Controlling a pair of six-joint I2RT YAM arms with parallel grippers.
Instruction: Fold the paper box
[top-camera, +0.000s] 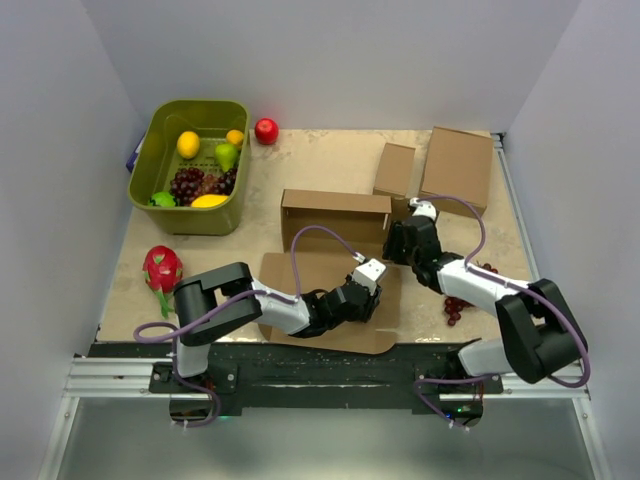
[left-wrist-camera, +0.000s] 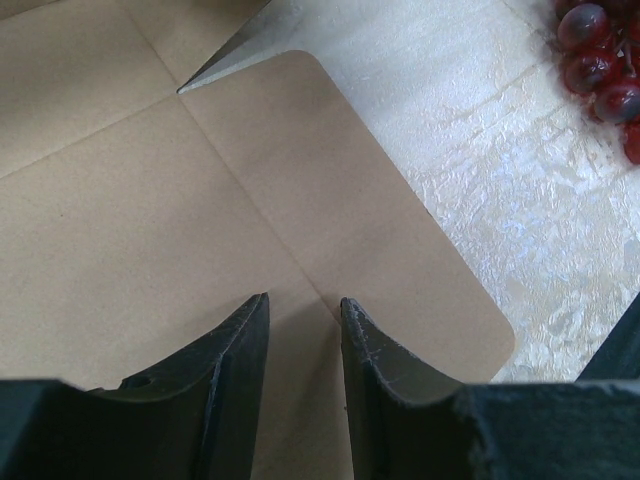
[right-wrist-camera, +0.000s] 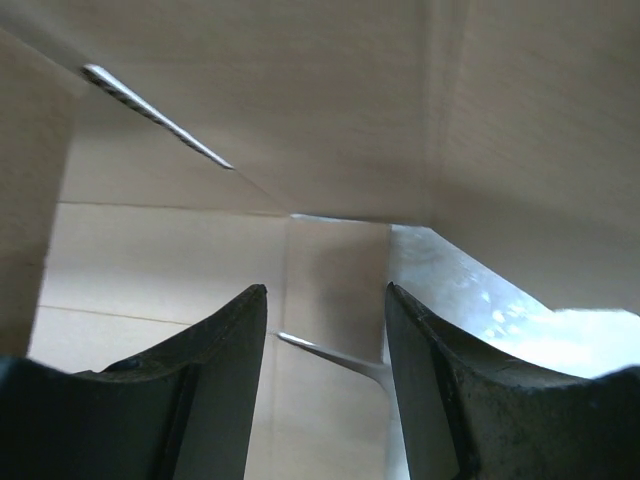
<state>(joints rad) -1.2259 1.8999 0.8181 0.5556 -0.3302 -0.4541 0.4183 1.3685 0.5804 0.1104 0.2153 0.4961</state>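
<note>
1. Table (top-camera: 330, 160): pale, mottled top.
2. Paper box (top-camera: 335, 212): mid-table, rear wall raised, front panel flat toward the arm bases.
3. Green basket (top-camera: 200, 103): far left corner, fruit inside.
4. Left fingers (left-wrist-camera: 252, 335): slightly apart, gripping nothing, low over the flat rounded flap.
5. Right fingers (right-wrist-camera: 245, 325): apart, clamping nothing, at the box's right end, facing raised cardboard.
6. Grapes (top-camera: 458, 305): on table beside right arm.

Left gripper (left-wrist-camera: 303, 305): over the near flat panel of the paper box (top-camera: 335, 215), at a flap crease.
Right gripper (right-wrist-camera: 325, 295): at the right end of the paper box's upright wall.
Grapes (top-camera: 458, 305): on the table (top-camera: 330, 160), right of the left gripper.
Small box (top-camera: 395, 170): behind the right gripper.
Medium box (top-camera: 458, 168): just right of the small box.
Basket (top-camera: 152, 140): far left, behind the left gripper.
Apple (top-camera: 266, 131): just right of the basket.
Dragon fruit (top-camera: 162, 268): left of the left gripper.
</note>
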